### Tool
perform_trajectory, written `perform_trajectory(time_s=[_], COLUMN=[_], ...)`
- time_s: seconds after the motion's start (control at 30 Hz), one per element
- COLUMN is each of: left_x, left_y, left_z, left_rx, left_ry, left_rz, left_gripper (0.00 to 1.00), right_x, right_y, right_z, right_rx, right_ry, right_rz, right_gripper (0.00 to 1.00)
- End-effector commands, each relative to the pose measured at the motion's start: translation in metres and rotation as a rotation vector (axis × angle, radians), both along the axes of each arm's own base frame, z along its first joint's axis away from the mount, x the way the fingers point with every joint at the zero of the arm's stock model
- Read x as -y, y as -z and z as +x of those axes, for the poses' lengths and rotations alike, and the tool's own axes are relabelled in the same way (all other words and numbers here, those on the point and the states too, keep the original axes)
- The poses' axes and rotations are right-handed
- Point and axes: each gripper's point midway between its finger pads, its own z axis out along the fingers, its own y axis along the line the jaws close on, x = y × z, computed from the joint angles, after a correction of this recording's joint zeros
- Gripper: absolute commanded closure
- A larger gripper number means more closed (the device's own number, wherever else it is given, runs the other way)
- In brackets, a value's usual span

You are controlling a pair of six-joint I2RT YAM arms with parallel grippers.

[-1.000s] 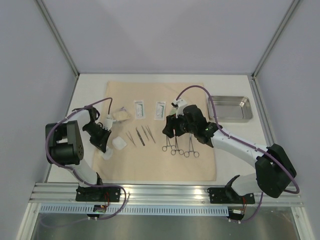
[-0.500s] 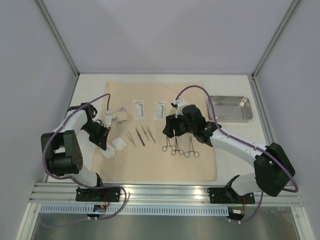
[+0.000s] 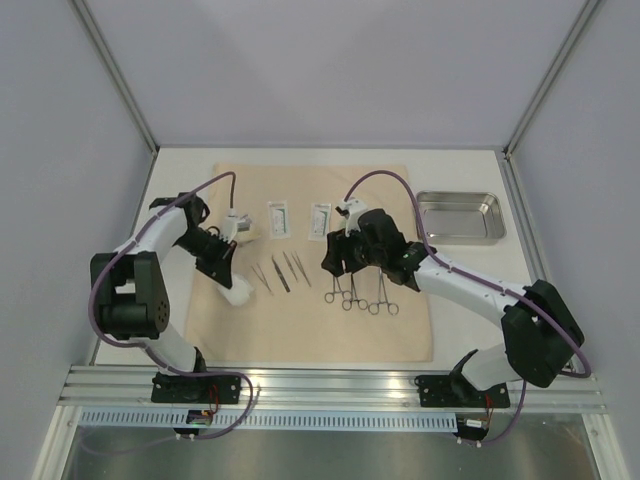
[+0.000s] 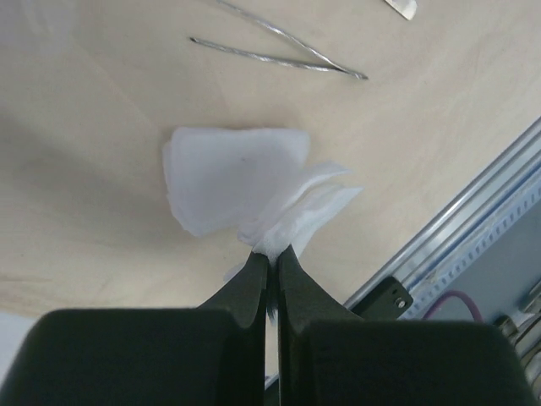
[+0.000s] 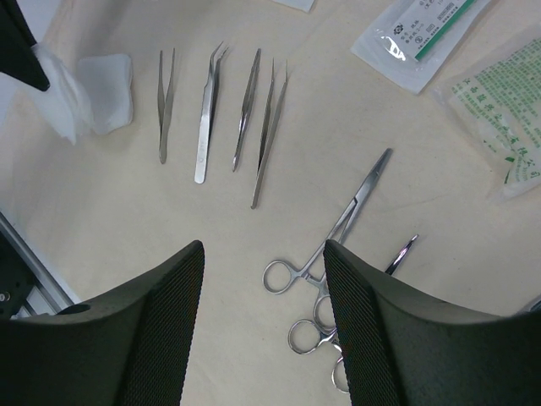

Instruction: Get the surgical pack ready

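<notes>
Left tool (image 4: 270,254), open a second ago, now pinches a gauze pad (image 4: 300,203) by its corner on the cloth (image 3: 320,335), nine o'clock of the tweezers (image 3: 280,270); placement appears under way. Right tool (image 5: 262,249) stands wide, empty.

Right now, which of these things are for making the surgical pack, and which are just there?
For the job:
tan cloth, steel tray, clamps, tweezers, white packets, gauze pads (the left end effector pinches one).

Just there:
white table, metal rail at the near edge, purple cables on the arms.
</notes>
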Motion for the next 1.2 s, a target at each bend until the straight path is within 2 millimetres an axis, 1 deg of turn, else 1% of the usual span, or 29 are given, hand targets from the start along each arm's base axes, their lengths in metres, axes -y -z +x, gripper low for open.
perform_trajectory(time_s=[0.0,0.13,0.27,0.37,0.43,0.47,0.5,0.53,0.63,0.73,0.77,0.8,0.9,0.97,1.07,1.13,1.17], left_x=[0.005,0.005,0.001,-0.005,-0.007,-0.007,-0.007,-0.009,-0.011,-0.018,-0.017,-0.007,0.004,0.007,0.01,0.008,0.007], left_y=[0.004,0.021,0.03,0.036,0.037,0.037,0.035,0.035,0.031,0.035,0.036,0.042,0.052,0.061,0.062,0.064,0.064], left_z=[0.029,0.03,0.037,0.036,0.036,0.036,0.036,0.038,0.043,0.043,0.041,0.035,0.017,0.014,0.018,0.022,0.022], left_rx=[0.032,-0.004,-0.003,-0.009,-0.008,-0.006,-0.002,0.009,0.044,0.039,0.024,-0.006,-0.074,-0.083,-0.086,-0.085,-0.085], left_ry=[-0.053,-0.037,-0.044,-0.043,-0.041,-0.041,-0.041,-0.043,-0.057,-0.066,-0.06,-0.023,0.062,0.078,0.062,0.055,0.053], left_rz=[-0.017,0.021,0.046,0.084,0.097,0.095,0.097,0.103,0.124,0.165,0.157,0.142,0.132,0.133,0.123,0.135,0.146], left_gripper=[1.0,1.0,1.0,0.99,0.89,0.74,0.67,0.58,0.51,0.47,0.47,0.47,0.46,0.46,0.48,0.56,0.63], right_x=[-0.011,-0.009,-0.011,-0.011,-0.011,-0.011,-0.012,-0.012,-0.013,-0.013,-0.013,-0.014,-0.015,-0.016,-0.018,-0.019,-0.02], right_y=[-0.016,-0.014,-0.014,-0.014,-0.014,-0.012,-0.014,-0.012,-0.014,-0.012,-0.013,-0.012,-0.01,-0.009,-0.008,-0.008,-0.008], right_z=[0.004,0.005,0.005,0.005,0.005,0.005,0.005,0.005,0.004,0.002,0.002,0.001,0.0,0.0,-0.001,-0.001,-0.003], right_rx=[0.023,0.023,0.018,0.019,0.018,0.015,0.018,0.014,0.014,0.01,0.011,0.01,0.006,0.004,0.001,0.001,-0.001], right_ry=[-0.003,0.002,-0.002,-0.002,-0.004,-0.006,-0.006,-0.007,-0.01,-0.014,-0.016,-0.016,-0.019,-0.02,-0.024,-0.025,-0.029], right_rz=[0.029,0.021,0.019,0.018,0.017,0.015,0.018,0.014,0.019,0.017,0.018,0.016,0.011,0.013,0.013,0.013,0.015], right_gripper=[0.39,0.39,0.39,0.38,0.38,0.38,0.38,0.38,0.38,0.38,0.38,0.38,0.38,0.38,0.38,0.38,0.38])
